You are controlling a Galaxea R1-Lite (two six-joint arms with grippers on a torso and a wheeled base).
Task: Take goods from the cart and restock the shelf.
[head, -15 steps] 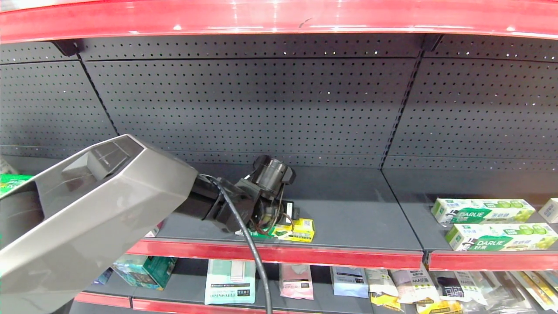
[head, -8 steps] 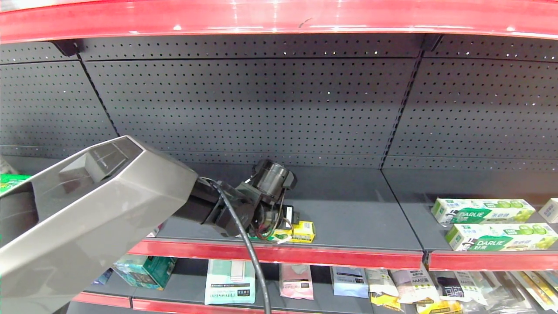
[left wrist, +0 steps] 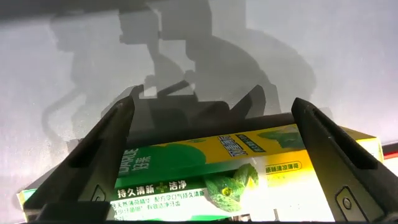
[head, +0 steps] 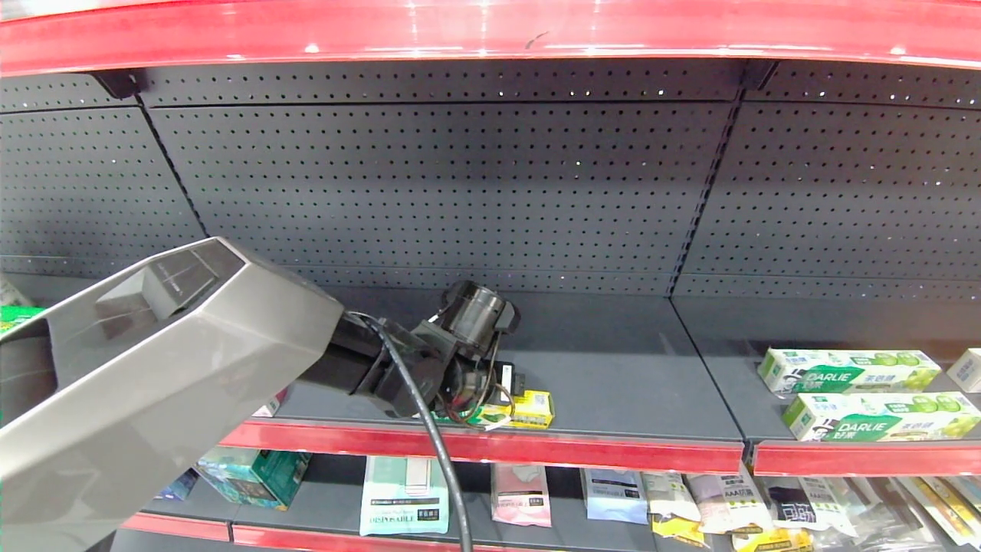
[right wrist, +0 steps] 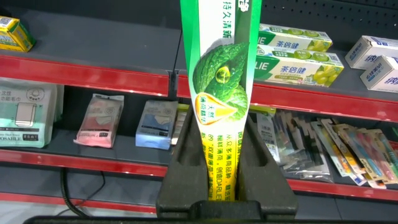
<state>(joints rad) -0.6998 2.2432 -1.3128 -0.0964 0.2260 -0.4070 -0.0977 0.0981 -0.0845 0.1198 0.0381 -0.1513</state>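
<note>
**Left pincer spread over a toothpaste box at the shelf front; right pincer clamped on another**

The yellow-and-green toothpaste box [head: 527,407] lies flat on the dark grey shelf board [head: 628,376], just behind the red edge strip [head: 582,454]. In the head view its free end sticks out at 3 o'clock from the left gripper [head: 494,399], and the rest is hidden under the wrist. From the left wrist camera the two fingers [left wrist: 99,158] stand wide apart, with the box lying crosswise below and between them. Both ends of the box reach beyond the fingers. Whether the pads touch the carton cannot be told.

The left arm comes into the head view from 8 o'clock. Its grey forearm [head: 153,360] is large in the foreground, the black wrist points toward 3 o'clock, and the gripper sits low over the front of the board. A black cable [head: 441,468] hangs from the wrist toward 6 o'clock.

At 3 o'clock from that gripper, well apart on the next bay, lie two pale green toothpaste boxes [head: 847,369].

The right gripper [right wrist: 217,124] is closed on a second toothpaste box [right wrist: 217,56], held upright between its fingers. Behind it are the shelves, with sachet packs [right wrist: 99,121] on the lower one.
</note>
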